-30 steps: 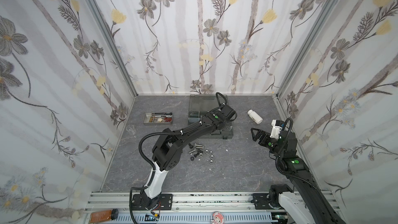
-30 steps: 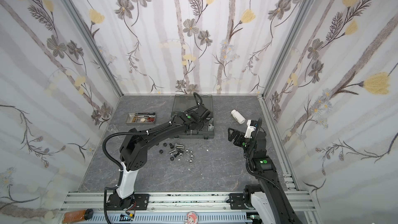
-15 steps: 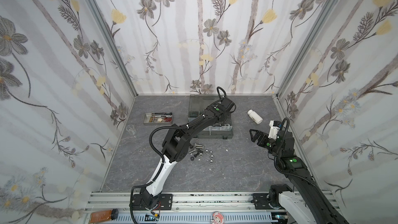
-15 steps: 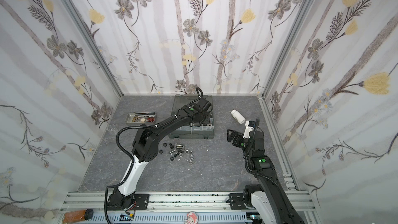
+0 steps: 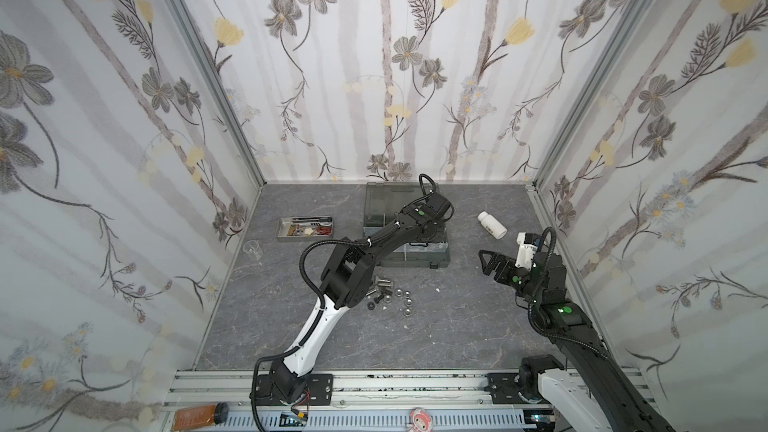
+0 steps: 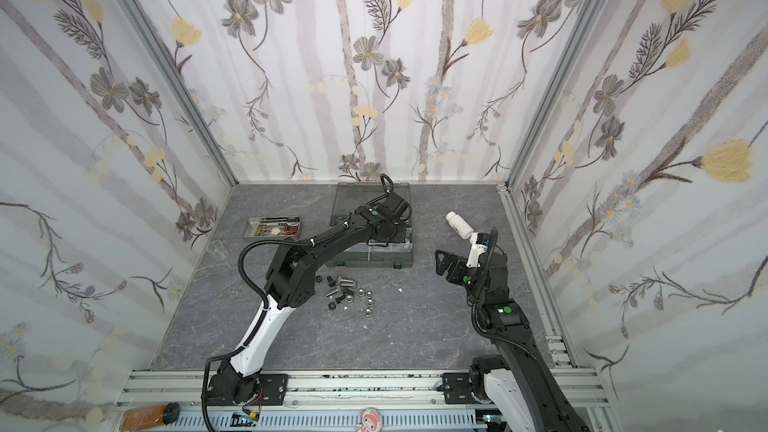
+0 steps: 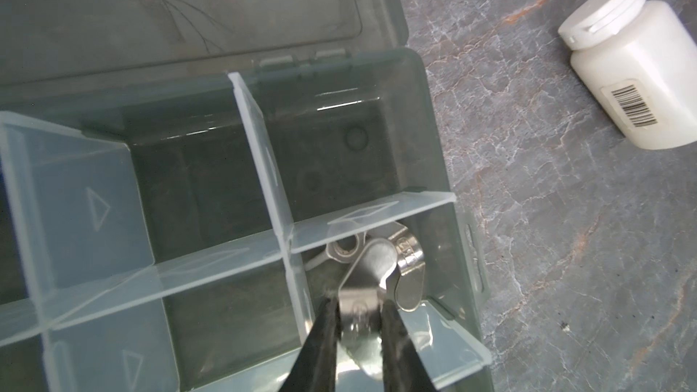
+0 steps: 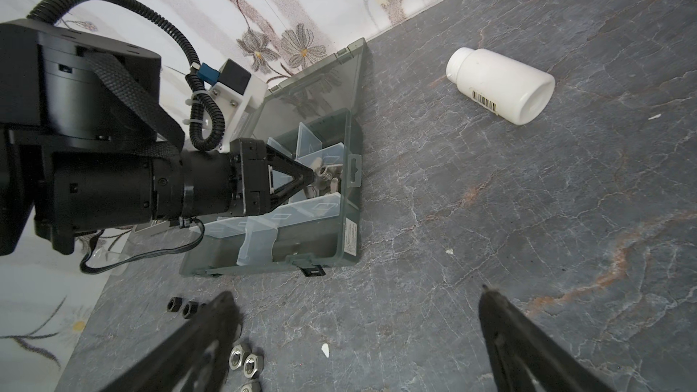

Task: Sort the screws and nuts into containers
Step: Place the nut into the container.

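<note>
- The left gripper (image 7: 360, 297) is reaching down into the organizer box (image 5: 417, 261). It's in the compartment (image 7: 441, 243) against the end wall on the white bottle's side, one row out from the hinge.
- Its jaws are narrow, with a silver wing nut (image 7: 371, 269) sitting right between the tips. Honestly I can't tell if it's actually pinched or just loose in there.
- More silver hardware (image 7: 411, 262) lies in that same compartment, touching the wing nut.
- The lid (image 5: 382, 201) is flipped open and lying flat behind the box.
- The right gripper (image 8: 355, 291) hangs over the table off to the box's right, jaws spread wide and holding nothing.
- The loose screws and nuts (image 5: 388, 295) are scattered on the table just in front of the box, next to the left arm's elbow. There are chunky silver hex bolts (image 5: 384, 283), silver hex nuts (image 8: 245, 360) and black nuts (image 8: 181, 305).
- The white bottle (image 5: 492, 225) is lying on its side right of the box.
- The steel tray (image 5: 305, 228) sits apart on the box's left.
</note>
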Tool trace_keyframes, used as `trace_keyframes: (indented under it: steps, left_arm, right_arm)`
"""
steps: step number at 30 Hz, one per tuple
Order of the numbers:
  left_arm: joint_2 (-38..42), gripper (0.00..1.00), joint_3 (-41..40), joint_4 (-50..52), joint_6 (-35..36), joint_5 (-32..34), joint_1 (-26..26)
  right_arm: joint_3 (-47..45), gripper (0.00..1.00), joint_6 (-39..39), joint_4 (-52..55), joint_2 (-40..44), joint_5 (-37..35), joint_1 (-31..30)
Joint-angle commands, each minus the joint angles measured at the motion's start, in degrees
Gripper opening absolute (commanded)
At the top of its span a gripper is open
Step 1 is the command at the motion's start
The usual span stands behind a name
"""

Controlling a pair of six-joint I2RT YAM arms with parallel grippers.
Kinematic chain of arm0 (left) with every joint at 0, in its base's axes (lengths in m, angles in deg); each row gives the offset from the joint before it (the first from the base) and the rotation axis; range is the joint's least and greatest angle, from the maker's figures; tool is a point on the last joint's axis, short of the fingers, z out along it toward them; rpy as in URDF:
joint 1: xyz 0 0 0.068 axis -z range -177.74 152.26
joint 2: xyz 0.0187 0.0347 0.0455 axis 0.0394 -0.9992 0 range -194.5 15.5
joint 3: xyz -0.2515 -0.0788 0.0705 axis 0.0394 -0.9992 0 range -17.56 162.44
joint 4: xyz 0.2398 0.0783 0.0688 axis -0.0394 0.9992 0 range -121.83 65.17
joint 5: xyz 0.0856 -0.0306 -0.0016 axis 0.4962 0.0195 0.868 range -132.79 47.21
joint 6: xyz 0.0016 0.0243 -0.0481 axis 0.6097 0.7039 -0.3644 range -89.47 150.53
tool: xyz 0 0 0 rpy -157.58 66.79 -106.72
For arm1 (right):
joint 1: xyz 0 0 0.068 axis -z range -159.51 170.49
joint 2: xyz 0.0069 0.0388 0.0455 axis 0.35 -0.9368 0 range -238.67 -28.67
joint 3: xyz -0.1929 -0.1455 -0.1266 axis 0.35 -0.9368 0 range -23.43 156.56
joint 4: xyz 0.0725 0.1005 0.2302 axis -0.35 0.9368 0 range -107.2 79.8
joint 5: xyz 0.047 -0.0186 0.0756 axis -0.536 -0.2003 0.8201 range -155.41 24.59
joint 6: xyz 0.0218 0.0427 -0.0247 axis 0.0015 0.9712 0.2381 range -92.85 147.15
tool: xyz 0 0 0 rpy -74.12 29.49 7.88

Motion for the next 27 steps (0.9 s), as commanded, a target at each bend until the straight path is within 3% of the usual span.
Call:
trace_keyframes:
  steps: [1, 10, 15, 21, 27]
  left_arm:
    - [-0.2, 0.33, 0.6, 0.1, 0.0, 0.2, -0.1]
    - [4.1, 0.7, 0.6, -0.6, 0.3, -0.2, -0.1]
    - [11.3, 0.88, -2.4, -1.6, 2.0, 1.6, -0.1]
    - [22.4, 0.97, -11.5, -5.0, 3.5, 4.2, -0.1]
    - [33.0, 1.0, -22.3, -8.9, 3.2, 6.3, -0.1]
  right_arm:
    - [0.7, 1.0, -0.5, -1.4, 0.1, -0.2, -0.5]
    - [3.1, 0.99, -1.0, 2.2, 1.2, -1.5, -2.9]
    - [5.6, 0.96, -1.4, 5.1, 1.6, -3.4, -5.6]
    - [8.1, 0.93, -1.6, 7.2, 0.6, -4.6, -9.5]
    - [11.9, 0.94, -3.8, 9.3, -4.3, -4.8, -15.6]
